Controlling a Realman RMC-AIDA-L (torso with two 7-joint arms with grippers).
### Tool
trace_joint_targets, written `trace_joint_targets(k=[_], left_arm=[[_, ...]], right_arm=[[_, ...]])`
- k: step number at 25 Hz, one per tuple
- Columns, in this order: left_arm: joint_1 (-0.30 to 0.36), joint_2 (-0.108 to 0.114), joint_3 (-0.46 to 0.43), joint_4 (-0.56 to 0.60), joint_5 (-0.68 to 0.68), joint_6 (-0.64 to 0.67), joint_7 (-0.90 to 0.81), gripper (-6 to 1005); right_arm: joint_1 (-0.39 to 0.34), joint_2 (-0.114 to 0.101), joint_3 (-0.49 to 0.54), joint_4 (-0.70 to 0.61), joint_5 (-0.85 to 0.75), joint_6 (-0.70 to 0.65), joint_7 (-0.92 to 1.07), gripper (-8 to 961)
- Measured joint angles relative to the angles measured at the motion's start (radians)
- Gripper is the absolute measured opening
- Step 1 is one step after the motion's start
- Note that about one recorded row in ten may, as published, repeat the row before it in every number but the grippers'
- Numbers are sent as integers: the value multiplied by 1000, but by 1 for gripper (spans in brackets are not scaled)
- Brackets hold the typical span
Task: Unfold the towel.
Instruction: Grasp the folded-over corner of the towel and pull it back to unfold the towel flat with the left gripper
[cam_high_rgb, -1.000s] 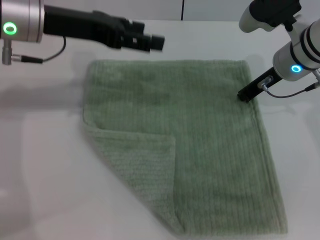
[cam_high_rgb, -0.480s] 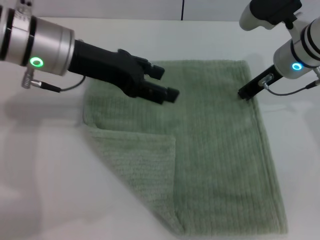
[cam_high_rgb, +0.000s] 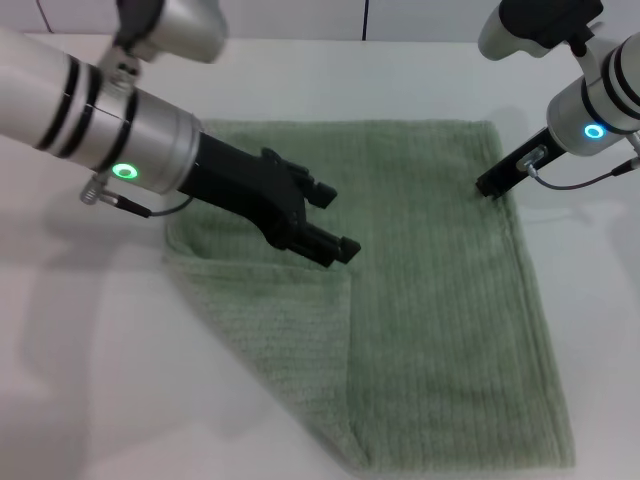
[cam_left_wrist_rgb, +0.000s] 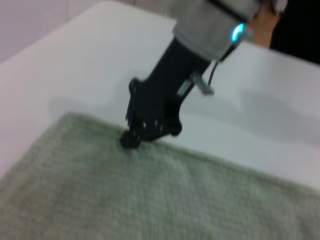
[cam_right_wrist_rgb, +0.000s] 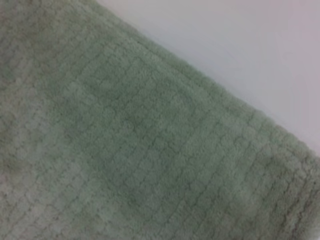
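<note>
The pale green towel (cam_high_rgb: 440, 300) lies flat on the white table, with its near-left corner folded over onto it as a triangular flap (cam_high_rgb: 280, 320). My left gripper (cam_high_rgb: 337, 220) is open and hovers just above the flap's inner corner, holding nothing. My right gripper (cam_high_rgb: 490, 188) rests its tip on the towel's right edge near the far right corner. In the left wrist view the right gripper (cam_left_wrist_rgb: 130, 140) narrows to a single tip on the towel (cam_left_wrist_rgb: 150, 200). The right wrist view shows only the towel (cam_right_wrist_rgb: 125, 150) up close, beside bare table.
The white table (cam_high_rgb: 90, 380) surrounds the towel on all sides. A dark seam (cam_high_rgb: 365, 20) runs up the wall behind. A thin cable (cam_high_rgb: 580, 182) hangs from the right wrist.
My left arm has swung from the table's far left down over the towel, ending above the folded flap's corner with its fingers still open. The right gripper and the towel have not moved.
</note>
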Motion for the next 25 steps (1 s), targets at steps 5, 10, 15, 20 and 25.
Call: trace_joint_targets(k=[5, 10, 15, 20, 25], left_arm=[[-19, -3, 51, -41, 33, -61, -15, 796], [-51, -5, 47, -99, 68, -81, -36, 763], [-61, -7, 51, -124, 82, -91, -34, 736], [-63, -12, 63, -133, 65, -93, -30, 720], [-67, -14, 112, -152, 21, -122, -29, 720]], right_arm=[[1, 0, 0, 0, 0, 1, 0, 0], [3, 0, 0, 0, -1, 2, 0, 0], [5, 0, 0, 2, -2, 1, 0, 0], [8, 0, 0, 8, -2, -5, 0, 0], [9, 0, -2, 8, -2, -6, 0, 0]])
